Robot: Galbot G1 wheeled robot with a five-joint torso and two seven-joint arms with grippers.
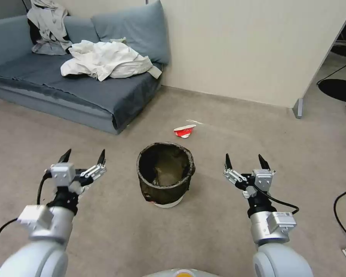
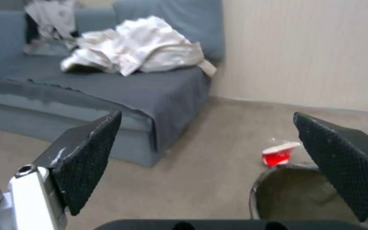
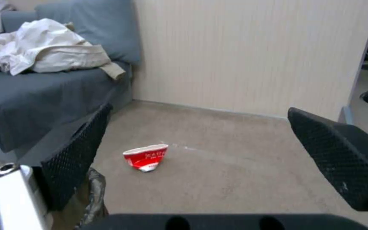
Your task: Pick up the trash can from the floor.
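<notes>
Dark-bagged small round white trash can [image 1: 165, 175] stands upright on the beige floor [image 1: 219, 238], midway between the left gripper [image 1: 83, 156] and right gripper [image 1: 245, 161]; both jaws spread, roughly equally near.

A blue-grey sofa [image 1: 77, 88] stands against the back wall, with a big cushion [image 1: 136, 30] in its corner and pale crumpled clothes [image 1: 105, 59] heaped on the seat. The wall [image 1: 250, 46] is plain cream. A black cable [image 1: 344, 219] loops at the far right edge
</notes>
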